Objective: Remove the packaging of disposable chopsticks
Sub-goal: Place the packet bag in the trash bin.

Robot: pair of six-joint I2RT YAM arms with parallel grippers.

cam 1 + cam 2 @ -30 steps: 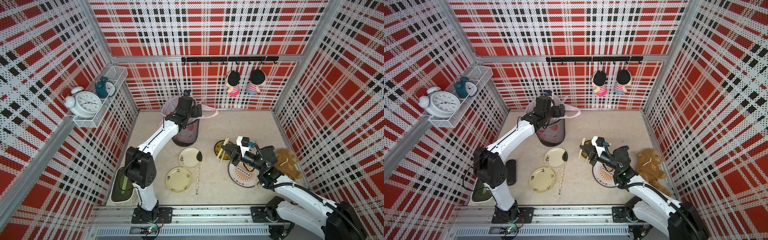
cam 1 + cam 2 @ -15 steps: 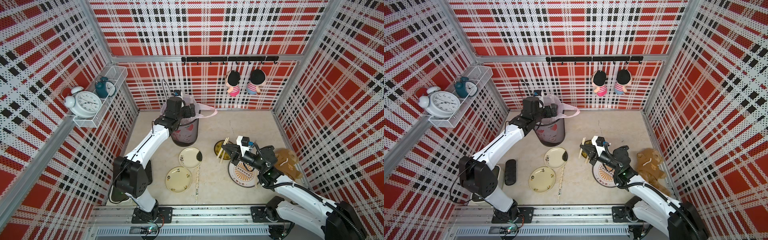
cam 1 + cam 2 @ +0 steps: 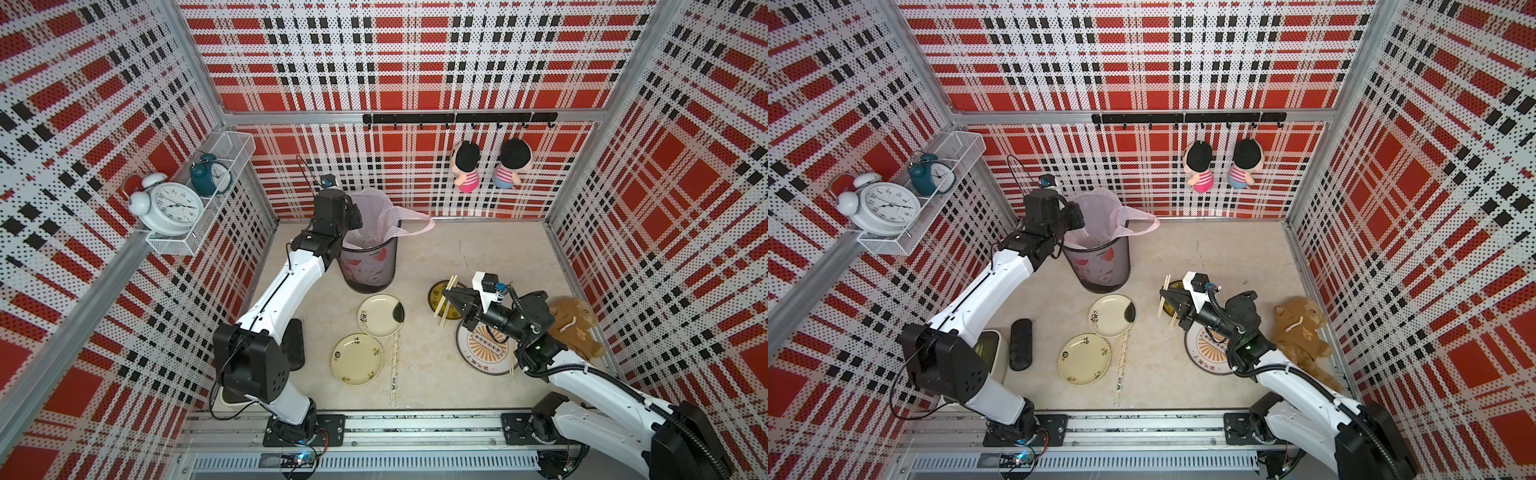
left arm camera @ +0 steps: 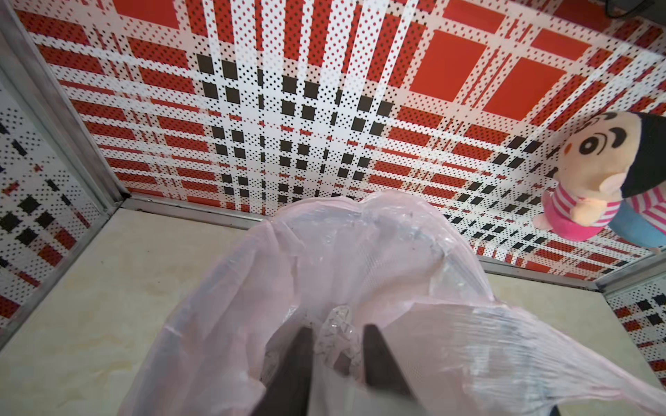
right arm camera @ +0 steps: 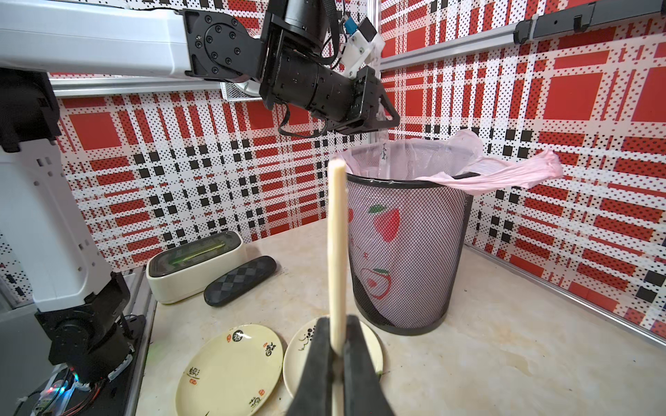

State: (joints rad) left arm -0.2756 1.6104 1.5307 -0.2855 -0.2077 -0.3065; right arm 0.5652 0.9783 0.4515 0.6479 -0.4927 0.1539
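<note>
L gripper (image 4: 337, 329) jaws apart, arm extended fwd; R gripper (image 5: 337, 321) clamped on chopsticks (image 5: 337, 234).

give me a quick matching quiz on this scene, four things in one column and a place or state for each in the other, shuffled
Things:
1 left gripper
2 right gripper
3 sleeved chopsticks
4 mesh bin

States:
a lying on the table beside the cream plates
b shut on bare chopsticks
c lined with a pink bag
d open, above the bin

Pairs: 1-d, 2-b, 3-a, 4-c
</note>
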